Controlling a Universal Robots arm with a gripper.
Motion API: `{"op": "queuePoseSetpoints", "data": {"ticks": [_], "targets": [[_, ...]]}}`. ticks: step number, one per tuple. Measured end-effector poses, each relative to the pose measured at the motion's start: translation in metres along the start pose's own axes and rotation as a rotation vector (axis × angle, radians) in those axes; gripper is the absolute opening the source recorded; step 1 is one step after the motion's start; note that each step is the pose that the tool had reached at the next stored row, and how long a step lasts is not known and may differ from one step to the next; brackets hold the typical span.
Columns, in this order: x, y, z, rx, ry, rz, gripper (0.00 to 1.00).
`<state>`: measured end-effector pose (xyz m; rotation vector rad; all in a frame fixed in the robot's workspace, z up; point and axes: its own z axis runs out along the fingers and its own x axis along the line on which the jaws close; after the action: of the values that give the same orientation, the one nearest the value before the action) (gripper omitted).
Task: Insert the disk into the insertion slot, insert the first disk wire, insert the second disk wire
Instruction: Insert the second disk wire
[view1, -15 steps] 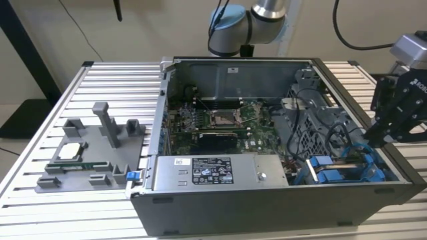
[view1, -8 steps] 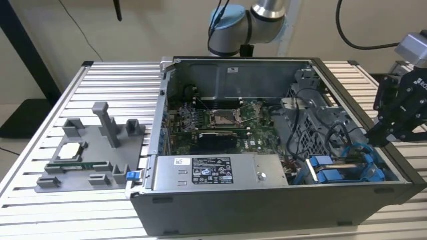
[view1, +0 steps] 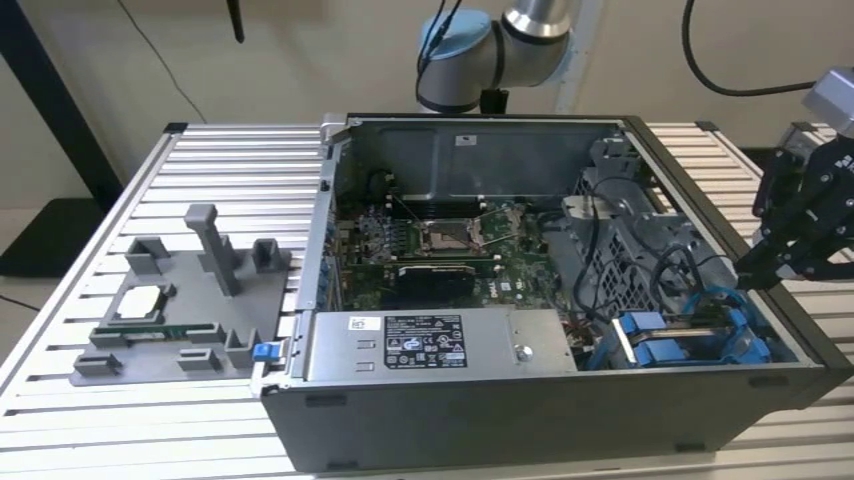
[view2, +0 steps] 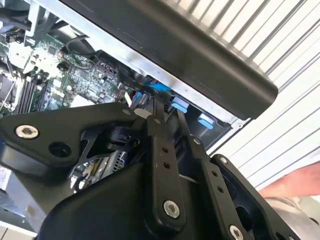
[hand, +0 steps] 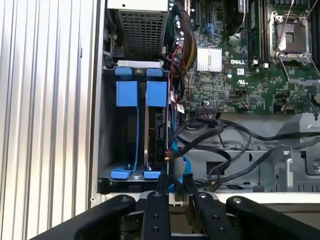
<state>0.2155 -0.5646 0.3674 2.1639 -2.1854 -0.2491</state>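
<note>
Exterior view first: open case (view1: 534, 425) on slatted table (view1: 227, 170), claw (view1: 750, 282) at the exterior view's right, just over the case wall and right by slot (view1: 681, 340) with its blue rails. Grey PSU (view1: 441, 345) just beside slot, toward the exterior view's left.

First wrist view: disk (hand: 159, 132) standing on edge inside slot (hand: 125, 174), between blue tabs. Black cables (hand: 225, 145) bundled just beside. Blue wire (hand: 182, 162) curling into claw (hand: 176, 184), not pinched there.

Second wrist view: claw (view2: 166, 112) fingers a narrow gap apart, tips at case rim, mainboard (view2: 75, 80) beyond.
</note>
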Motion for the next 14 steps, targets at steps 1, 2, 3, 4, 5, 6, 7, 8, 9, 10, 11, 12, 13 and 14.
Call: {"op": "queuePoseSetpoints", "data": {"ticks": [1, 2, 3, 4, 5, 6, 7, 8, 9, 10, 11, 12, 13, 14], "targets": [[0.0000, -0.0008, 0.0002, -0.0006, -0.0043, -0.001, 1.00], [0.0000, -0.0016, 0.0005, -0.0013, -0.0090, -0.001, 1.00], [0.0000, -0.0025, 0.0007, -0.0020, -0.0136, -0.002, 1.00], [0.0000, -0.0034, 0.0009, -0.0028, -0.0180, -0.003, 1.00], [0.0001, -0.0042, 0.0012, -0.0037, -0.0221, -0.003, 1.00], [0.0001, -0.0051, 0.0015, -0.0046, -0.0259, -0.004, 1.00], [0.0001, -0.0058, 0.0018, -0.0060, -0.0294, -0.004, 1.00], [0.0001, -0.0067, 0.0022, -0.0077, -0.0323, -0.005, 1.00], [0.0001, -0.0076, 0.0026, -0.0099, -0.0347, -0.005, 1.00], [0.0002, -0.0084, 0.0030, -0.0124, -0.0368, -0.005, 1.00], [0.0002, -0.0091, 0.0035, -0.0152, -0.0392, -0.005, 1.00], [0.0002, -0.0097, 0.0040, -0.0180, -0.0414, -0.005, 1.00], [0.0003, -0.0102, 0.0045, -0.0209, -0.0436, -0.005, 1.00], [0.0004, -0.0106, 0.0049, -0.0241, -0.0462, -0.005, 1.00]]}}
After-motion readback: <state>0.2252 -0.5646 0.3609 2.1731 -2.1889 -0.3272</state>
